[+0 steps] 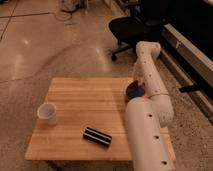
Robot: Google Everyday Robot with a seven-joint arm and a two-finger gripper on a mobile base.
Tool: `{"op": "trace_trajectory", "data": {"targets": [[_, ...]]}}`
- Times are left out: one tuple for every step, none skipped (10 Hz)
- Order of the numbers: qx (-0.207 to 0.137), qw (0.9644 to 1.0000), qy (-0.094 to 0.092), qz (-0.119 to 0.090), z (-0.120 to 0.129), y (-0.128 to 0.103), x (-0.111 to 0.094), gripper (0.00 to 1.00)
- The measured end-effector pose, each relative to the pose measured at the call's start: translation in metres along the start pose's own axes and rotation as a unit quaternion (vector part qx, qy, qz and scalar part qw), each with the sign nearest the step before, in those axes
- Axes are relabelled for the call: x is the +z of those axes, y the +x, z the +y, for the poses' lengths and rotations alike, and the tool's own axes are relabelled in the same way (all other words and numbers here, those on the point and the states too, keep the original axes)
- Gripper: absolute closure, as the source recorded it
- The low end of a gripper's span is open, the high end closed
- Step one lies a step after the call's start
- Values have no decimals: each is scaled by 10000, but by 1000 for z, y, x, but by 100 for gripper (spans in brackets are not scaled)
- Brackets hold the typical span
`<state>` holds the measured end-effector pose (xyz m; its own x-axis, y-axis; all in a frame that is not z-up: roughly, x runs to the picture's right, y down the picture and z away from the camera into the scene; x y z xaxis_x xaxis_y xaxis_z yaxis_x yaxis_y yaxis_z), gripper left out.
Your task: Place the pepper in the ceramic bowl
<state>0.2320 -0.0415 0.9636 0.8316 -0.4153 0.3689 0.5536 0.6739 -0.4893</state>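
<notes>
A white cup [46, 113] sits left on the wooden table [85, 97], striped block [97, 137] near front, office chair [131, 27] beyond.

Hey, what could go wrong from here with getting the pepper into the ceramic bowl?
The ceramic bowl sits near the table's far right corner, partly behind the arm; a bump might push it off. The gripper is just above the bowl, mostly hidden, and the pepper cannot be made out, so an off-centre release might go unnoticed.

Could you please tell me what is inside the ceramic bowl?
A blue patch shows inside the ceramic bowl. The arm and the gripper over it cover the rest, so I cannot tell whether the pepper is in it.
</notes>
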Motion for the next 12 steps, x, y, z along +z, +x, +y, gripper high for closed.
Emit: {"op": "trace_trajectory", "data": {"targets": [[20,10000,-54,49,2,2,4,87],[29,9999,-84,75,2,3,6,81],[30,9999,-78,78,1,2,6,77],[35,9999,-80,75,1,2,6,77],[54,9999,-79,77,3,4,6,77],[51,9999,-78,77,3,4,6,77],[51,9999,-79,77,3,4,6,77],[51,9999,-78,76,3,4,6,77],[50,9999,-78,76,3,4,6,77],[54,9999,-78,76,3,4,6,77],[54,9999,-78,76,3,4,6,77],[53,9999,-78,76,3,4,6,77]]}}
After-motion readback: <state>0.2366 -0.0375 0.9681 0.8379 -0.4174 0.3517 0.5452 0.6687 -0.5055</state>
